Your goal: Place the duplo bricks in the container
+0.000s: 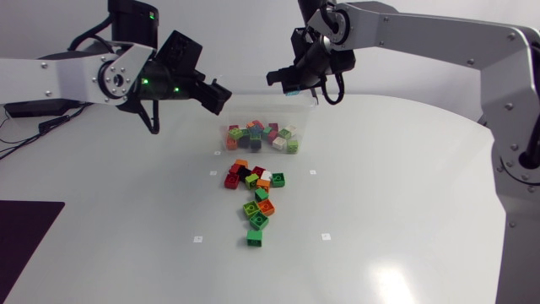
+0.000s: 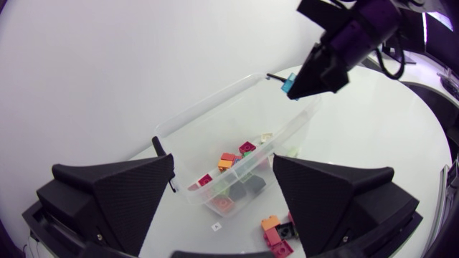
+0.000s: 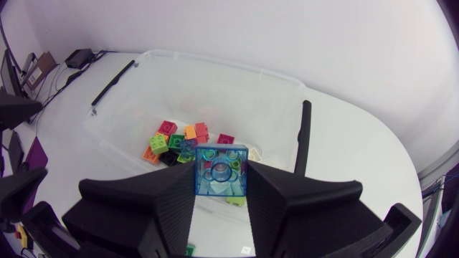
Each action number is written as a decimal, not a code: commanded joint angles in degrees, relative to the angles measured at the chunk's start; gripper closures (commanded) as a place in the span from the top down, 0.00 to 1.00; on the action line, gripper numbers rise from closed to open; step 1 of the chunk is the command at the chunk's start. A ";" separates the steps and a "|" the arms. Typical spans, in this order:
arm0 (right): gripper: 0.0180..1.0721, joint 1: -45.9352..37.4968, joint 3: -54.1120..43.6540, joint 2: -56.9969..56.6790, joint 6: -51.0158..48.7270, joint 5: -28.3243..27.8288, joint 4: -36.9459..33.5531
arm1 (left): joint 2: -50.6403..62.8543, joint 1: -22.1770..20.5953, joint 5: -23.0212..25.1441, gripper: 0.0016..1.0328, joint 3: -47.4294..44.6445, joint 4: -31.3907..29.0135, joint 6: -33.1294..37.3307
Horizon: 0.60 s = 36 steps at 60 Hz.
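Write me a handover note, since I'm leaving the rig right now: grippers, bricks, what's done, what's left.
Left gripper: open and empty, above the table near the container.
Right gripper: shut on a translucent blue brick, held over the container.
Done: a batch of bricks lies in the container.
Left: release the blue brick into the container, then bring over the loose bricks scattered on the table in front of it.
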 commanded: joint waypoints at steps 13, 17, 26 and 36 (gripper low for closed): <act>0.27 -0.70 5.90 5.77 0.43 -0.27 2.28 | -4.39 0.76 2.94 0.95 -11.47 -3.93 7.42; 0.27 -0.70 6.60 6.65 0.43 -0.27 2.99 | -4.13 0.76 3.82 0.94 -12.61 -4.72 8.21; 0.28 -0.70 10.29 9.73 0.34 -0.18 3.07 | -1.31 0.49 4.26 0.94 -14.20 -5.78 8.47; 0.59 -0.61 14.51 11.93 0.26 0.08 0.35 | 2.11 -0.82 4.26 0.94 -13.23 -8.50 7.33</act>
